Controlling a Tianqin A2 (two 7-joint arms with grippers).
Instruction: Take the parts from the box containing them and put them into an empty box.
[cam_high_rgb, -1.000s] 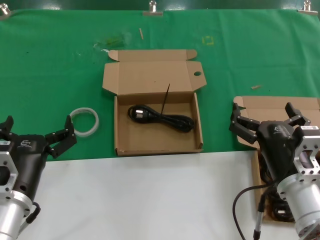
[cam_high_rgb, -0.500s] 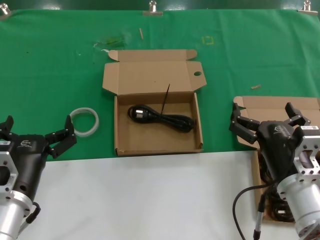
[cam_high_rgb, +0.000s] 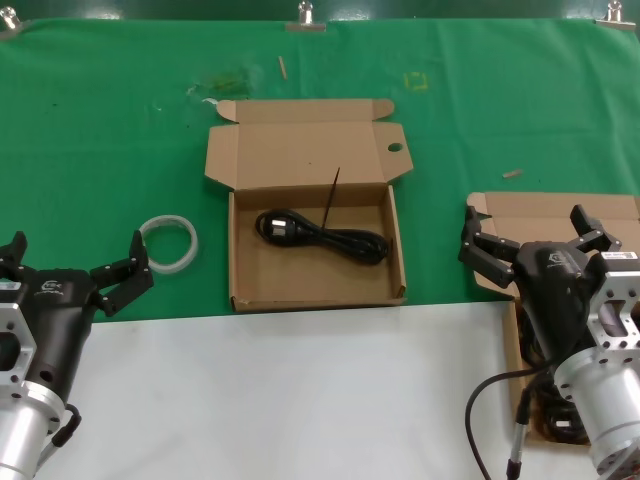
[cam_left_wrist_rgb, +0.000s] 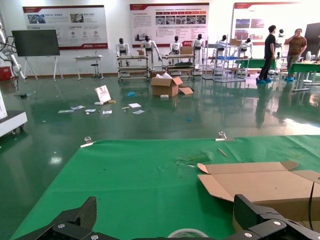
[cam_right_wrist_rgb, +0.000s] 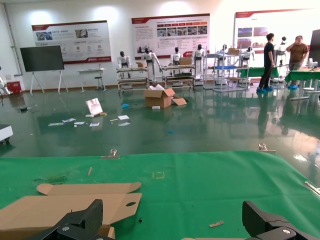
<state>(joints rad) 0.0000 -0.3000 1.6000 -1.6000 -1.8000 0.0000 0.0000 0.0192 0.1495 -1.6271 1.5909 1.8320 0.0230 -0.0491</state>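
I see no change across the last second: my left gripper (cam_high_rgb: 75, 270) holds at the lower left of the head view with its fingers spread exactly as before. My right gripper (cam_high_rgb: 530, 240) likewise stays splayed at the lower right, over the box containing them (cam_high_rgb: 600, 215). The cord (cam_high_rgb: 320, 236) in the centre box (cam_high_rgb: 315, 285) lies where it lay.
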